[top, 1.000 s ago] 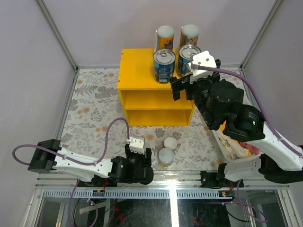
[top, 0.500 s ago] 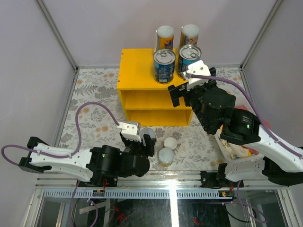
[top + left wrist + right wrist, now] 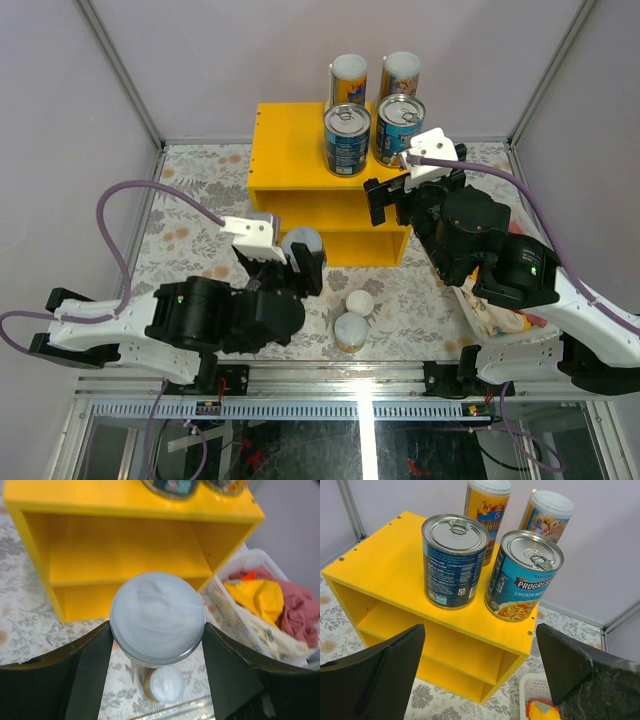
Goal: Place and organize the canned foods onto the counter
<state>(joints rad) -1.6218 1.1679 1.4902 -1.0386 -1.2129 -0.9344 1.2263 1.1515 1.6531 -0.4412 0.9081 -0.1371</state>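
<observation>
Canned foods are standing in three groups. Left tool (image 3: 156, 630) is clenching one small white-lidded can (image 3: 157, 617) upright between its fingers, holding it just before the open compartments of the yellow counter (image 3: 285, 150). A second small can (image 3: 359, 302) and a third small can (image 3: 350, 330) are standing below and right of that tool. Right tool (image 3: 480, 630) is hovering released, jaws spread wide, gripping nothing. Directly ahead of it, a dark blue tin (image 3: 455, 560) and a Progresso tin (image 3: 524, 575) are sitting on the counter top, with an orange tall can (image 3: 487, 507) and a pale-blue tall can (image 3: 547, 515) standing beyond them.
</observation>
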